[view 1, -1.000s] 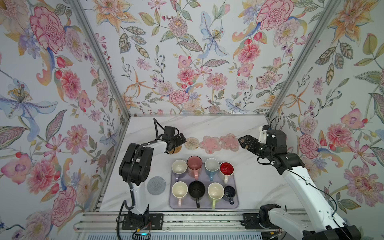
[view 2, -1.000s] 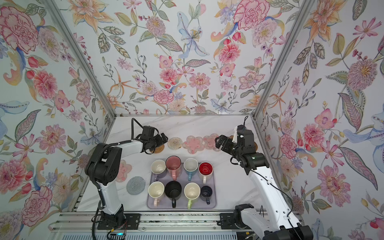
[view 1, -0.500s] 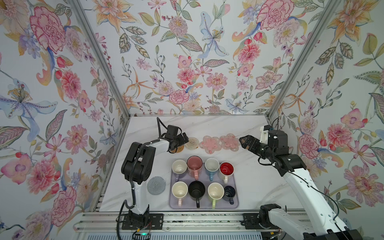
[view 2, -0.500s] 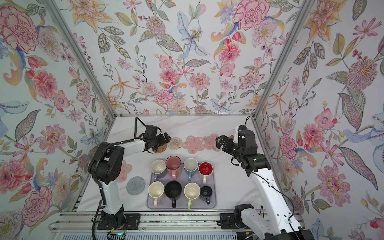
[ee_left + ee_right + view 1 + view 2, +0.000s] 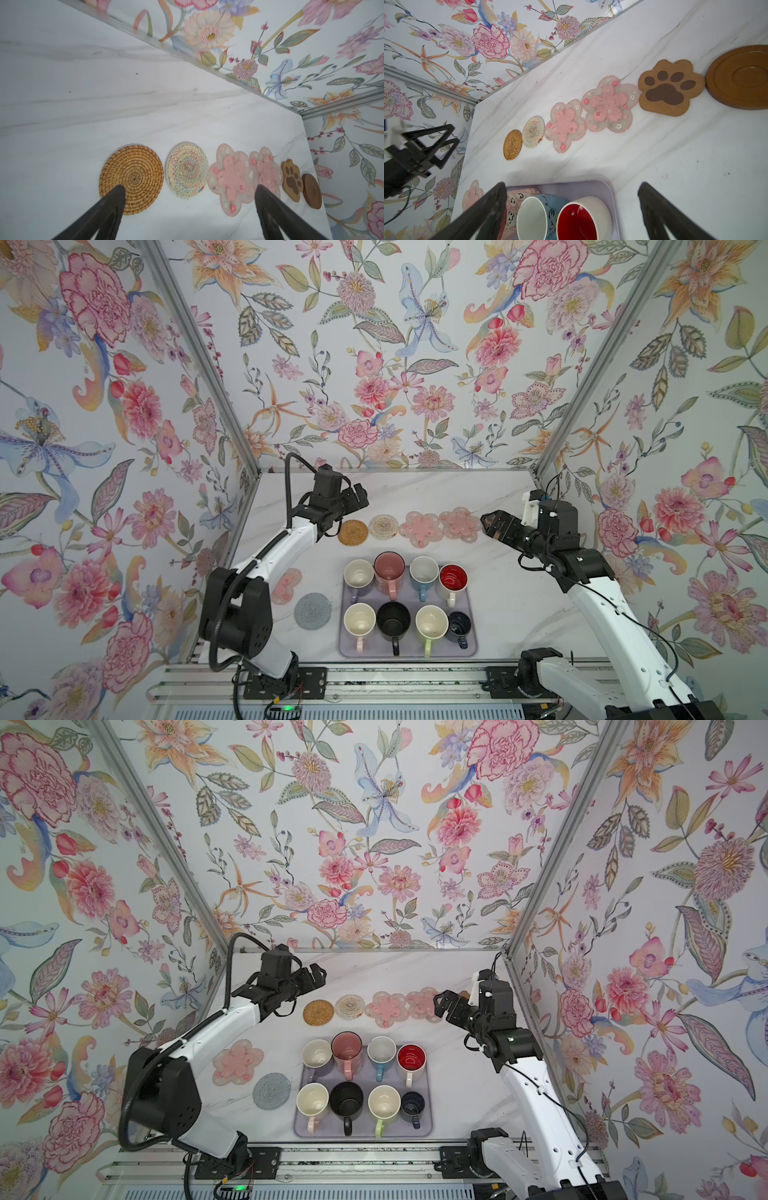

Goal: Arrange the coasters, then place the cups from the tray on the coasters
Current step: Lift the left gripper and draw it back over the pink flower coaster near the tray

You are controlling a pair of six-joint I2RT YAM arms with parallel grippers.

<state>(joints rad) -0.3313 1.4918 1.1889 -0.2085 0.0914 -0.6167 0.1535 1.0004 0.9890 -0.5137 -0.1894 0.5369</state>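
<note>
While both reach inward, raised off the surface | left claw (image 5: 360, 498) apart | right claw (image 5: 487, 524) apart

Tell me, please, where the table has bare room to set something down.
Widest: bare marble between the coaster row and the back wall. Another lies right of the tray, toward the right arm. Crowded: the tray, packed with cups, and its left side, holding the grey coaster and pink flower coaster.

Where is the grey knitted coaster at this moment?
In both top views the grey knitted coaster lies on the table left of the tray, next to the cream mug, with one pink flower coaster just beyond it to the left.
</note>
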